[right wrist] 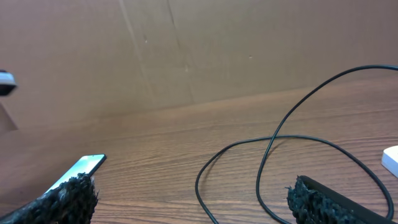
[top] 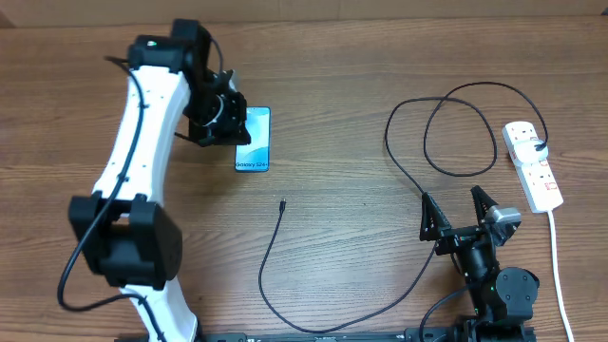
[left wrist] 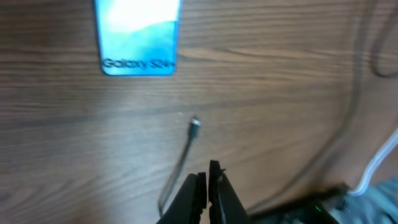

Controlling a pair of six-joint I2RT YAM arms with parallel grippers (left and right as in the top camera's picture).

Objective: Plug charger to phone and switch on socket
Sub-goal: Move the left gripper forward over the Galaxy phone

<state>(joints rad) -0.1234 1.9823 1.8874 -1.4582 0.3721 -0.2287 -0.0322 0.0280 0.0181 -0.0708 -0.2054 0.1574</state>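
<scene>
left gripper point(left wrist: 207, 177): fingers pressed together with nothing between them. Seen from above, it hangs beside the far half of the phone, on the side away from the other arm.
right gripper point(top: 458, 211): jaws spread wide and empty, well above the table and close to the robot's base. The cable passes close by one finger.
phone point(top: 253, 139): flat on the table point(top: 361, 57), screen up and lit. Its long axis runs away from the robot, and the short end with the dark text is nearest the robot.
charger point(top: 285, 275): plugged into the socket point(top: 532, 166) at the far right. It loops twice, sweeps along the near edge of the table, then climbs towards the phone.
plug tip point(top: 283, 202): loose on bare wood, apart from the phone's text end and a little towards the right arm's side. The last stretch of cable runs roughly along the phone's long axis, tip leading.
tip from the left hand: in the left wrist view it sits straight ahead of the closed fingers, between them and the phone.
nearer arm: the left one, I'd say — the right one is well apart from the tip.
coming move: my guess is that the left fingers open and pinch the cable just behind the tip, then push along that axis into the short end.
unknown: the phone's port is not visible, and I cannot tell whether the socket is switched on.
</scene>
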